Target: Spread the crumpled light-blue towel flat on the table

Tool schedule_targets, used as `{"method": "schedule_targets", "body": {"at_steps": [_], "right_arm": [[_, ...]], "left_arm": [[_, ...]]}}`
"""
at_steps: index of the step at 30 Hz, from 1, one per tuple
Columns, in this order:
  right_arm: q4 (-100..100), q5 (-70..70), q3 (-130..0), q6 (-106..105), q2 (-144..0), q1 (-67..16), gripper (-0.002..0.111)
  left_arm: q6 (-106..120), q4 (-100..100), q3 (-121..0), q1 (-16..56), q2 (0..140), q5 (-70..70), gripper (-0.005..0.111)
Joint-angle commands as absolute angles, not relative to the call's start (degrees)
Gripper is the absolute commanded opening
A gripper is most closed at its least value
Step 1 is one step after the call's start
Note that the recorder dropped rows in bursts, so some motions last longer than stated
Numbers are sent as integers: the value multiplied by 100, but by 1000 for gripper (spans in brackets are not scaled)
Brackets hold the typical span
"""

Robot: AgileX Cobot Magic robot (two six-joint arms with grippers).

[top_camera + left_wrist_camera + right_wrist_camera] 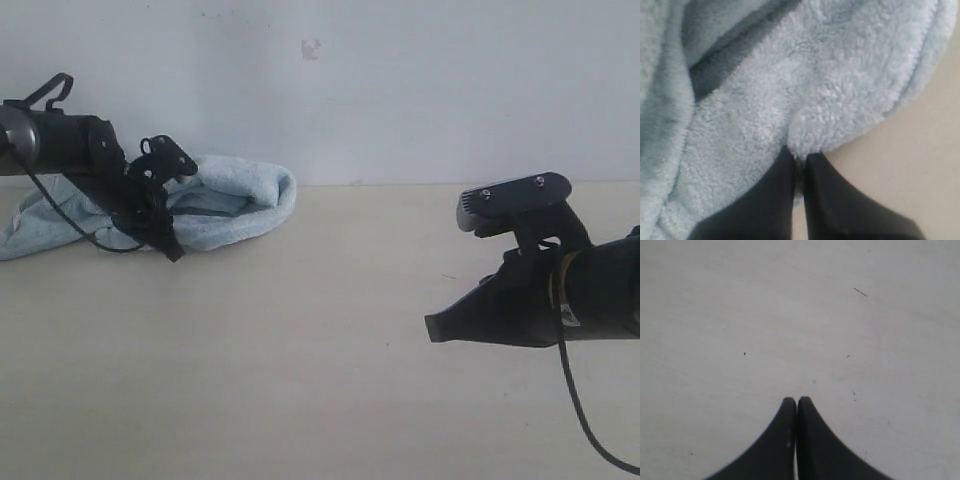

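risk one: the left fingers (792, 159) are pressed almost together on a small nub of the towel (235, 205) edge. the bite looks shallow, right at the tips. a sharp pull could, in my judgement, strip the pile out of the grip and leave the cloth bunched.

risk two: the towel lies folded over itself in a long heap. dragging it from one point may only slide the whole heap rather than open it.

location: in the exterior view the towel sits at 10 o'clock on the tabletop (300, 380), along its far edge and just beside the wall (420, 80). there is room to spread toward 12 o'clock. one end runs out of view at 9 o'clock.

open room: bare tabletop from the centre toward 6 and 3 o'clock, ample for laying the cloth out.

the right fingers (792, 407) are pressed together and hold nothing. they hover over bare surface at 4 o'clock, well apart from the towel.
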State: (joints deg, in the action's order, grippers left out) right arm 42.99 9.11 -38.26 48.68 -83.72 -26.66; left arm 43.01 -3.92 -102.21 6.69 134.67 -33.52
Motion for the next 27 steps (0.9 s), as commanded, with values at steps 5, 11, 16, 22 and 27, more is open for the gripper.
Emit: {"method": "schedule_targets", "body": {"at_steps": [5, 11, 16, 22, 27], "right_arm": [[3848, 1670, -3828, 4744, -8283, -2714, 0], [2008, 3023, -3828, 2224, -7611, -3500, 0], [450, 3323, -3828, 0, -6861, -4305, 0], [109, 2467, -3828, -58, -6529, -4830, 1], [-125, 1364, -3828, -256, -6951, -5403, 23]], "left_arm": [[3023, -469, -10291, 716, 11301, -3629, 4], [3023, -561, -10291, 716, 9415, -4151, 4], [2744, -550, -10181, 716, 8307, -5218, 4], [2486, -527, -9464, 716, 7632, -6067, 4], [2403, -513, -8436, 716, 7584, -5808, 4]]}}
